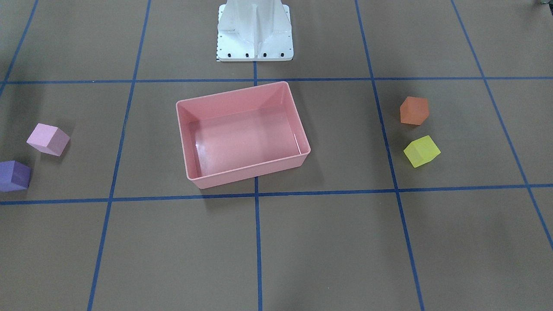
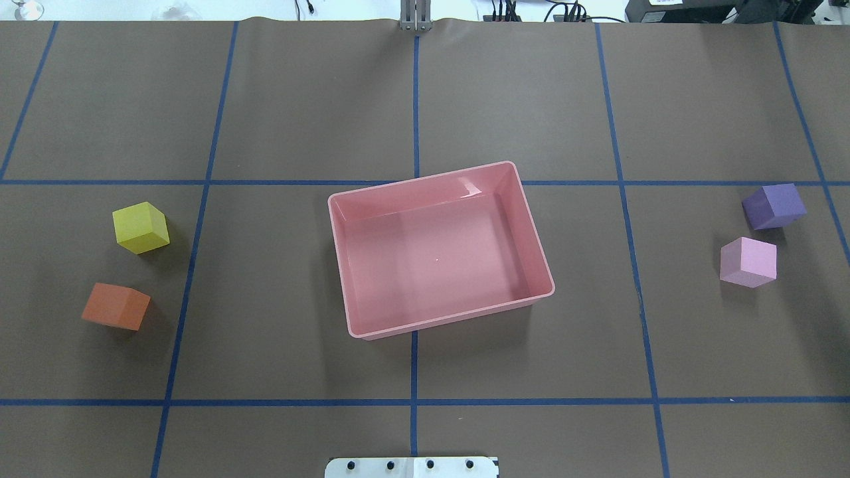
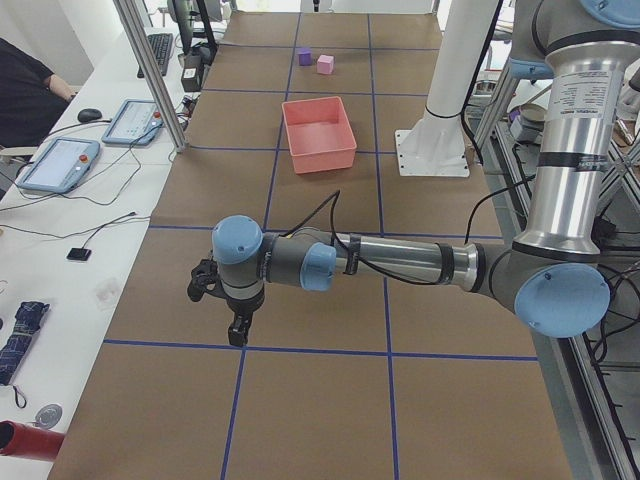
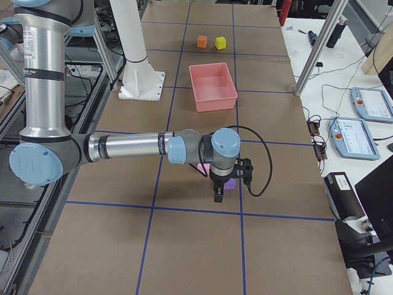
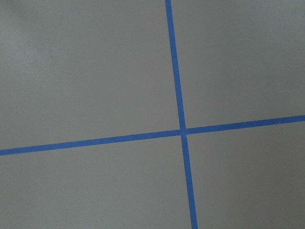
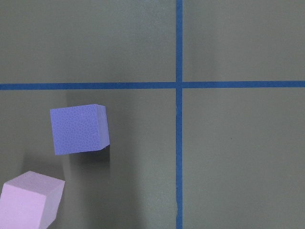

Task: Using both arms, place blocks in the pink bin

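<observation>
Both the left gripper [image 3: 238, 335] and right gripper [image 4: 216, 195] have their fingers apart; the purple block [image 6: 79, 129] sits just beside the right's.

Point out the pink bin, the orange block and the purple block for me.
pink bin [image 2: 431, 265]: overhead exterior view, bare floor inside.
orange block [image 2: 116, 306]: overhead exterior view, middle of the cube.
purple block [image 6: 78, 129]: right wrist-mounted view, its top face.
</observation>
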Controlling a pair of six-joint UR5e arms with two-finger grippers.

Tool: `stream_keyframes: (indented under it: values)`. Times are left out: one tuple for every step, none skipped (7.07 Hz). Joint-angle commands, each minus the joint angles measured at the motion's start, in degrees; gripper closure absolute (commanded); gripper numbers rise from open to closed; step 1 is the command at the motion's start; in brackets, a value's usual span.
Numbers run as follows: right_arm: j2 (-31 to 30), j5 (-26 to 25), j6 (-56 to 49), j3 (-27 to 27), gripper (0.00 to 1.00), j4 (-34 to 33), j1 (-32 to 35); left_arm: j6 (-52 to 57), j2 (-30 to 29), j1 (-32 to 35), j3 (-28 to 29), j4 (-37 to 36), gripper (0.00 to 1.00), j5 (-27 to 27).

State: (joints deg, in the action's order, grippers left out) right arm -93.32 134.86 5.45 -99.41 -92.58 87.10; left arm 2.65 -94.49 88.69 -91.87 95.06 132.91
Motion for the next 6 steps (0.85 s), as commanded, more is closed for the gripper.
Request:
stream_keyframes:
  values:
    - [0.15,-0.04,0.0,-0.17,0.0,0.03,0.0,-4.54,-0.61,-5.08,-4.87,0.65,0.0,0.16]
    - [0.33,0.05,0.0,-0.43,0.0,0.03,0.0,-8.76,-1.74,-7.28,-7.68,0.74,0.0,0.42]
    - [0.42,0.05,0.0,-0.35,0.0,0.03,0.0,-16.98,-1.75,-8.17,-8.75,0.91,0.0,5.99]
    - [0.42,0.05,0.0,-0.52,0.0,0.03,0.0,-30.64,-1.58,-11.23,-10.07,3.0,0.0,9.53]
    - [0.5,-0.04,0.0,-0.53,0.0,0.12,0.0,-40.61,1.9,-15.96,-14.43,10.24,0.0,7.39]
    - [0.76,-0.56,0.0,-0.35,0.0,0.03,-0.18,-47.32,6.55,-21.66,-18.83,16.75,0.0,2.23]
